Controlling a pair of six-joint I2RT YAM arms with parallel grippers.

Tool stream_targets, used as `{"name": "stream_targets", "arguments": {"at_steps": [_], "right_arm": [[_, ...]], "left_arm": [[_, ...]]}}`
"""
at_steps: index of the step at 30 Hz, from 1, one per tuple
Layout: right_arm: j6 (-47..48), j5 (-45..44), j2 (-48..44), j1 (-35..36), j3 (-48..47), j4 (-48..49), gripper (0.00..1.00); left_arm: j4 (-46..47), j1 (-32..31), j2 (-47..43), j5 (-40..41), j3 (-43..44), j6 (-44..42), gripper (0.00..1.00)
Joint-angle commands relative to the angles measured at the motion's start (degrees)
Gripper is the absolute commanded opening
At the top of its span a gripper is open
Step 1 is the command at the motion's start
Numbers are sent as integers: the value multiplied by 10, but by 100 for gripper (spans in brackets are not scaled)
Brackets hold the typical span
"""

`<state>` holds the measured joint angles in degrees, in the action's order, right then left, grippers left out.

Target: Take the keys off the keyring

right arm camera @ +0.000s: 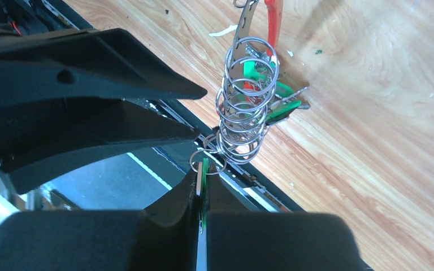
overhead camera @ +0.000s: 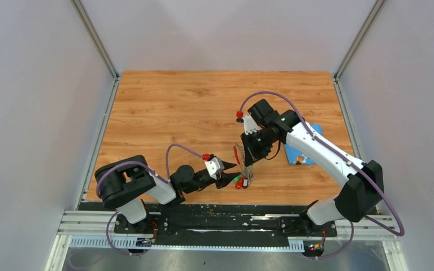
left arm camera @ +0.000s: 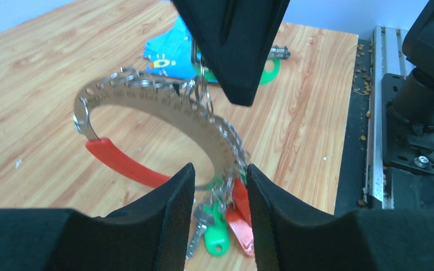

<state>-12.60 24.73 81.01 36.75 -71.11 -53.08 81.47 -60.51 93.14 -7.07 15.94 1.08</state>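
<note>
The keyring is a curved silvery band strung with several small rings, with a red curved piece attached; it hangs tilted above the table. My right gripper is shut on a flat green-headed key that hangs from one small ring of the keyring. The other keys, green and red headed, dangle from the band's low end just beyond the fingertips of my left gripper, which is open. In the top view the left gripper sits beside the keys, below the right gripper.
A blue cloth lies on the wooden table under the right forearm, and shows behind the keyring as blue cloth. The black rail runs along the table's near edge. Grey walls stand at both sides.
</note>
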Motion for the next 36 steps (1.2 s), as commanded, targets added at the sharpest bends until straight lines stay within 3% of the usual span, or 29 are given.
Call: {"name": "stream_targets", "arguments": {"at_steps": [1, 4, 12, 21, 26, 36], "right_arm": [[62, -52, 27, 50, -59, -59, 1], [67, -90, 44, 61, -70, -72, 1], [89, -38, 34, 62, -47, -22, 1], [111, -49, 18, 65, -1, 14, 1], [115, -46, 10, 66, 14, 40, 1], [123, -45, -28, 76, 68, 76, 1]], "left_arm": [[35, 12, -36, 34, -32, 25, 44], [15, 27, -64, 8, -36, 37, 43], [50, 28, -80, 8, -64, 33, 36], [-53, 28, -204, 30, -75, 12, 40], [-264, 29, -289, 38, -28, -33, 48], [-261, 98, -193, -83, 9, -74, 71]]}}
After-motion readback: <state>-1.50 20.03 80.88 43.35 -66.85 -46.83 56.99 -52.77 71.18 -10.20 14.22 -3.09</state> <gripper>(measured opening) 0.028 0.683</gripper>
